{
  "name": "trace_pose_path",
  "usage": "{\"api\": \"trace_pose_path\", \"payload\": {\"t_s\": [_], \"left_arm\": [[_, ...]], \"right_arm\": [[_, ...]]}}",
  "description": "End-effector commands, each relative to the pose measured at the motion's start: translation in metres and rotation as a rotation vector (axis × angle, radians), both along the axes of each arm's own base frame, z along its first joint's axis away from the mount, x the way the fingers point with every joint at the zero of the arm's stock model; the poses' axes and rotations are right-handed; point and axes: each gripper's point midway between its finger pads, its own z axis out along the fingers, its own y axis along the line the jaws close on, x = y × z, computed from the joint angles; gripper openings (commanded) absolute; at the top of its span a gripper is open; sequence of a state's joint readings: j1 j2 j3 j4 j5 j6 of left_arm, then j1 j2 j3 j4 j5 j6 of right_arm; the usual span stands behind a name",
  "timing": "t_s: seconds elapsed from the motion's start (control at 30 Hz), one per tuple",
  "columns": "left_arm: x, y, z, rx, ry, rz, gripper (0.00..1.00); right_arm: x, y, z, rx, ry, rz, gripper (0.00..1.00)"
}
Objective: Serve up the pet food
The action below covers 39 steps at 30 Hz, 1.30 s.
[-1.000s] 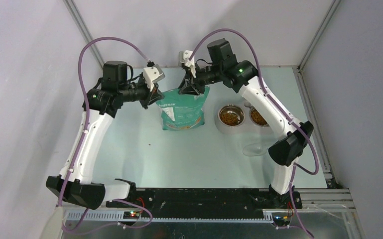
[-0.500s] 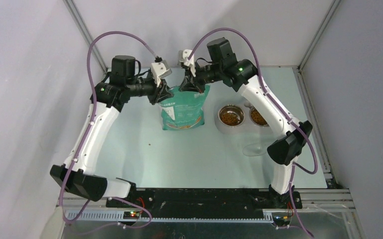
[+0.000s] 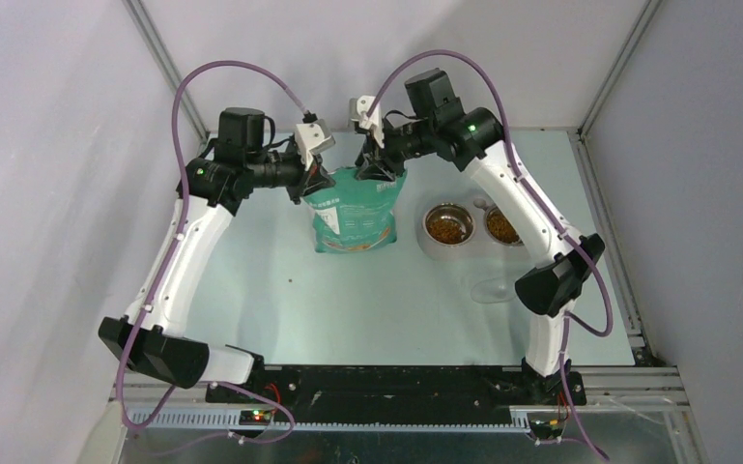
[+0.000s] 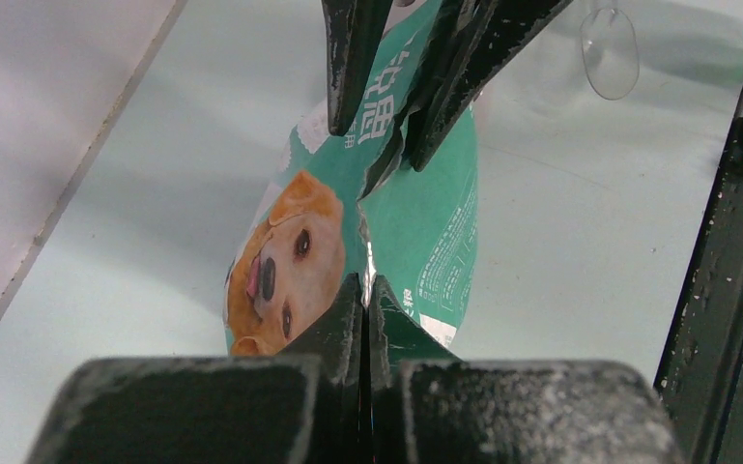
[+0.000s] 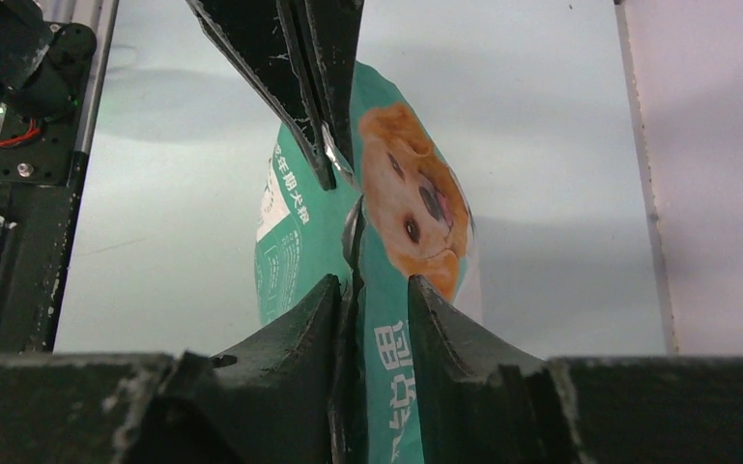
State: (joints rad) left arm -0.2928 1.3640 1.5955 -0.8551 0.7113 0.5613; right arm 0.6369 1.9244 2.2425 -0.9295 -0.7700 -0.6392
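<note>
Astride bag [image 5: 300, 242] top, right jaws, seemingly.

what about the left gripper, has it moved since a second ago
Yes, the left gripper shifted right, onto the bag's top left corner.

The bag [image 4: 415, 242] pinched in the left pincer [image 4: 362, 285] is smooth, glossy printed film, silvery along its top seam; that pincer's black plastic fingers [image 4: 333, 329] are matt, scuffed and dusted white. Off to one side of the right pincer [image 3: 378, 174], shiny steel bowls [image 3: 427, 233] hold dull, grainy brown pet food [image 3: 448, 227] near a clear plastic scoop [image 3: 489, 290].
</note>
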Motion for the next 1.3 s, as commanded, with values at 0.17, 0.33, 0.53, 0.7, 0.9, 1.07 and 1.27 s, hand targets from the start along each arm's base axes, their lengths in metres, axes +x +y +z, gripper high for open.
{"api": "trace_pose_path", "payload": {"t_s": [0.17, 0.33, 0.53, 0.7, 0.9, 1.07, 1.27], "left_arm": [[-0.002, 0.0, 0.029, -0.028, -0.087, 0.001, 0.07], [-0.003, 0.006, 0.021, 0.019, -0.085, 0.008, 0.42], [-0.004, 0.02, 0.007, 0.119, -0.064, -0.001, 0.23], [0.002, 0.027, 0.015, 0.106, -0.074, 0.028, 0.02], [0.003, 0.028, 0.024, 0.076, -0.09, 0.046, 0.0], [0.003, 0.028, 0.025, 0.072, -0.092, 0.048, 0.0], [0.007, 0.03, 0.023, 0.081, -0.088, 0.056, 0.07]], "right_arm": [[0.013, -0.016, -0.004, -0.074, -0.037, -0.043, 0.21], [0.014, -0.022, 0.001, -0.062, -0.026, -0.048, 0.0], [0.019, -0.027, 0.015, -0.02, -0.036, -0.066, 0.0], [0.02, -0.034, 0.014, -0.032, -0.041, -0.063, 0.15], [0.015, -0.044, -0.005, -0.099, -0.005, -0.034, 0.38], [0.022, -0.048, -0.011, -0.123, -0.004, -0.061, 0.12], [0.037, -0.06, 0.01, -0.047, 0.005, -0.116, 0.0]]}}
